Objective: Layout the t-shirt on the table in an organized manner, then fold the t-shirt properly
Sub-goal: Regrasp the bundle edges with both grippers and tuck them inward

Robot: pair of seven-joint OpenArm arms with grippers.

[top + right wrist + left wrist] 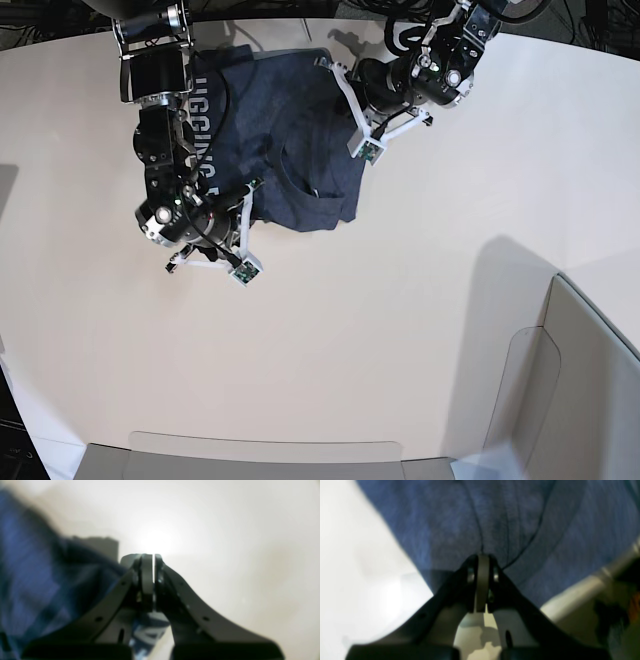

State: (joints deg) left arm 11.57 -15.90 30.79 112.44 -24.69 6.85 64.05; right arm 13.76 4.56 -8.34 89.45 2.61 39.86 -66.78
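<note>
The dark navy t-shirt (300, 130) lies crumpled at the far middle of the pale table (320, 350), with white lettering (205, 125) showing on its left part. In the left wrist view my left gripper (482, 556) is shut on the t-shirt (495, 517), and creases run out from its tip. That arm (420, 75) reaches over the shirt's right side. My right gripper (153, 555) is shut, with a thin bright slit between its pads. The t-shirt (30, 567) bunches against its left finger and lies beneath it. Bare table (225, 530) lies beyond. The right arm (165, 215) stands at the shirt's lower left edge.
Grey translucent panels stand at the near right (590, 380) and along the near edge (265, 445). A metal tube (595, 580) crosses the right of the left wrist view. Dark cables hang past the table's far edge.
</note>
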